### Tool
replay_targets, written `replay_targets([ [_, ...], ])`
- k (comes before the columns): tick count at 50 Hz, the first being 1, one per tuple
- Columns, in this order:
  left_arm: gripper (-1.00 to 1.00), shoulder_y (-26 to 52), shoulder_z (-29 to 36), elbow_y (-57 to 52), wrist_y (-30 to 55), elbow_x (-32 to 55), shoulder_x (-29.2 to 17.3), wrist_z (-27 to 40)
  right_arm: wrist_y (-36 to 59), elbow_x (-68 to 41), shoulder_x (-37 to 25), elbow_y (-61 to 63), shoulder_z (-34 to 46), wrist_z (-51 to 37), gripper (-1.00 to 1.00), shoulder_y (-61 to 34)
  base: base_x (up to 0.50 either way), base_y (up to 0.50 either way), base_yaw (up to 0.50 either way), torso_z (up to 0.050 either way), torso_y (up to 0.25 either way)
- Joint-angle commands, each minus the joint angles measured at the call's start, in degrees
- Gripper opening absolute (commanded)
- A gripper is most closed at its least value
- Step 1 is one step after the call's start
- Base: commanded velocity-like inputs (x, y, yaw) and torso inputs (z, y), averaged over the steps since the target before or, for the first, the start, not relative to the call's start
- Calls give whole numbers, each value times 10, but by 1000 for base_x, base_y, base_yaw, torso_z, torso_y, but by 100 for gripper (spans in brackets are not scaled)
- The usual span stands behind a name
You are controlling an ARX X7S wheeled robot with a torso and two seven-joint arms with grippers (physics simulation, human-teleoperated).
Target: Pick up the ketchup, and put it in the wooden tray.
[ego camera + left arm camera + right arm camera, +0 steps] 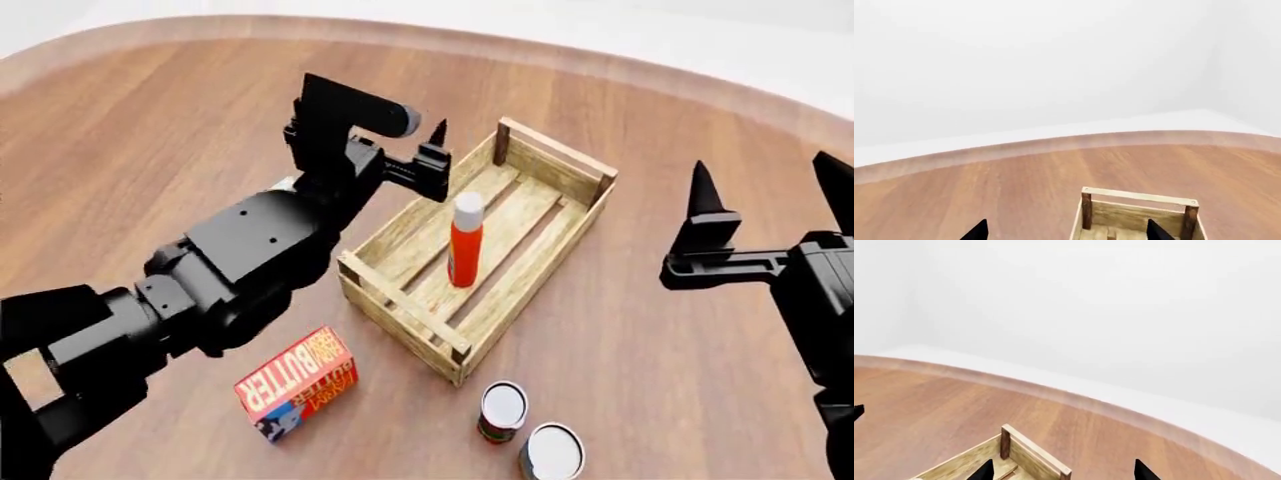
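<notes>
The ketchup [463, 250], a slim orange-red bottle with a white cap, stands upright inside the wooden tray [400, 310], near its middle. No gripper touches it. My left gripper [414, 140] is open and empty, raised over the tray's far left side. In the left wrist view its tips [1067, 231] straddle the tray's left side wall. My right gripper [763, 180] is open and empty, raised to the right of the tray. The right wrist view shows its tips [1062, 471] over a tray corner [1031, 452]. The ketchup is out of both wrist views.
A red-orange butter box [299, 385] lies in front of the tray at the left. Two small cans with white lids [502, 410] [551, 452] stand by the tray's near corner. The round wooden table's far edge [601, 60] curves behind.
</notes>
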State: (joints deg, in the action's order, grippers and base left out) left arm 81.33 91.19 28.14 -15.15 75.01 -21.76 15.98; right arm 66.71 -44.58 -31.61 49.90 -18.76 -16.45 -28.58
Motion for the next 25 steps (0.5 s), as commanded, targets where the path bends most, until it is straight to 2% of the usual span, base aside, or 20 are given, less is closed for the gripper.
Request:
replay_targets([
  [1,100,5,25,-472,14,-27,-300,124,16,-25,-2,20,-11,-8,100,-4,0,0,0,-6,37],
  [11,100,-6,30,-551,9,-28,-358,141,14,-31,-2,25,-8,-12,100,-4,0,0,0,-3,16],
  [25,100,-7,25,-596,4,-18,-396,149,13,-45,0,37,-16,-20,100,6,0,0,0,0,0],
])
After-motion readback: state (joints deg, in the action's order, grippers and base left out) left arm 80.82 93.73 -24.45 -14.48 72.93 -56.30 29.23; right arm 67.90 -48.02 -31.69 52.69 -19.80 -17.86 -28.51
